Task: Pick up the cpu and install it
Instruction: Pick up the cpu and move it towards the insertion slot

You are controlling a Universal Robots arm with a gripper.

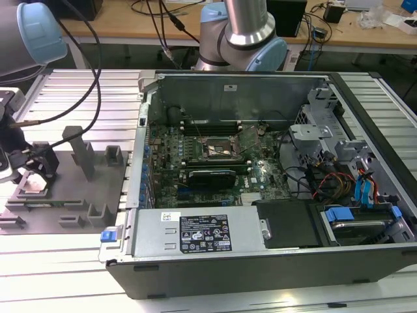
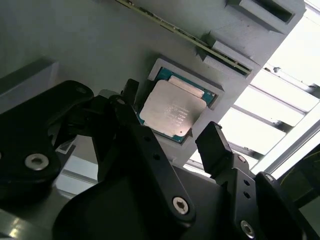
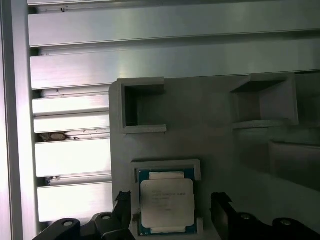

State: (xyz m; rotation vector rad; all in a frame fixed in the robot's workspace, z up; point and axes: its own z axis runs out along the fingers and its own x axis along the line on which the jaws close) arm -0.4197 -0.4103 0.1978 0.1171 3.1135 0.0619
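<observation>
Here, in the first wrist view, your claw [image 3: 172, 199] stood spread, one finger either side of the cpu [image 3: 166, 205], seated in the grey fixture [image 1: 65, 189] at nine o'clock from the computer case [image 1: 215, 264]. Likely light, stiff and fragile: grip opposite edges.

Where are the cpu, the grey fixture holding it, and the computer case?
cpu [image 3: 166, 202], first wrist view, middle of its metal top plate.
grey fixture [image 3: 210, 145], first wrist view, bare flat surface.
computer case [image 1: 280, 91], exterior view, inner back wall.
</observation>
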